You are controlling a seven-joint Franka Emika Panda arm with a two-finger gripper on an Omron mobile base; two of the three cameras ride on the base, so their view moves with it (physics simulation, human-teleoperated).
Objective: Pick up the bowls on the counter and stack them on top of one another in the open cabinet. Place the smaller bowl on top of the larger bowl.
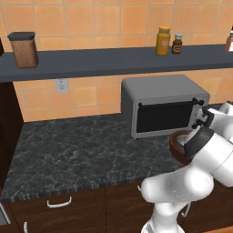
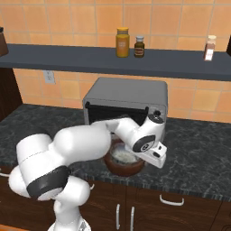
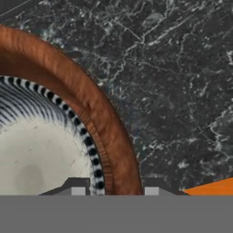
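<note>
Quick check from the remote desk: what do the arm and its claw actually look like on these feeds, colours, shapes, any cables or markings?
The arm is glossy white, built of fat rounded segments with dark grey-black bands at the joints. Round dark caps with a pale ring sit on the wrist. The hand carrying the claw is a white boxy block; its two finger tips are small, dark and square-ended. I see no cables or lettering.

Reddish-brown larger bowl [image 3: 104, 118], black-and-white striped inside; counter [image 3: 182, 91] black, white-marbled.
</note>
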